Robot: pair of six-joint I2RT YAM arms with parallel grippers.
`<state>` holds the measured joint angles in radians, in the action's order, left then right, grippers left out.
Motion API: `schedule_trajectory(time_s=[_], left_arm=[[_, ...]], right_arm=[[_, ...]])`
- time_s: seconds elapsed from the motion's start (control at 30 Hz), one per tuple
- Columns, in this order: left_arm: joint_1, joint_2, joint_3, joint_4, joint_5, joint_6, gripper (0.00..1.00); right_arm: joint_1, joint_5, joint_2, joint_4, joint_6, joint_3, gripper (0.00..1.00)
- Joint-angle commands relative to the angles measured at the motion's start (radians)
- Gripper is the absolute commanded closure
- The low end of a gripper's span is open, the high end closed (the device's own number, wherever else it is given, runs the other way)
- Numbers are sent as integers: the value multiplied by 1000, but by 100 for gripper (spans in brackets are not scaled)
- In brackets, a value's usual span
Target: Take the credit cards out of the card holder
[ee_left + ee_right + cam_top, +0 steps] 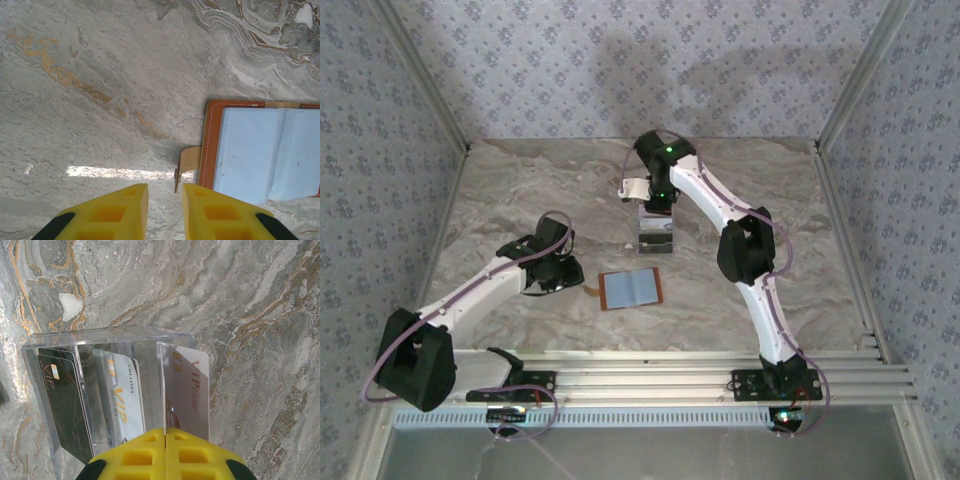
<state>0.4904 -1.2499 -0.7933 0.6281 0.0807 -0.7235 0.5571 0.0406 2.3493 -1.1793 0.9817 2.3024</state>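
Card holder [630,289] lies open in the middle of the table [520,200], pockets look empty imo. Credit cards [122,400] stand in the clear rack [125,337] behind it, toward the far edge. Right gripper [165,432] is pressed together at the white card [192,390], can't tell if it's pinching. Left gripper [165,187] is slightly apart w/ nothing in it. Lift straight up so the rack doesn't tip.

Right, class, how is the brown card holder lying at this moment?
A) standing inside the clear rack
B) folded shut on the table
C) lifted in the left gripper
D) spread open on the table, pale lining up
D: the card holder lies spread open and flat on the table, with its pale blue lining facing up.
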Motion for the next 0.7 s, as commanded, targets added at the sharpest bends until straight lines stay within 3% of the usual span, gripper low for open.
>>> schedule_trajectory(time_s=[0.0,0.17,0.33,0.67], left_arm=[[-7,10,-7,22,-6,4,75],[-8,13,-10,27,-7,0,75],[-8,14,-11,28,-9,1,74],[-9,7,-21,16,-10,2,74]], right_arm=[[1,3,19,-54,197,-8,100],[2,2,20,-36,215,-17,100],[0,-15,16,0,218,-18,85],[-9,-95,-73,170,196,-108,79]])
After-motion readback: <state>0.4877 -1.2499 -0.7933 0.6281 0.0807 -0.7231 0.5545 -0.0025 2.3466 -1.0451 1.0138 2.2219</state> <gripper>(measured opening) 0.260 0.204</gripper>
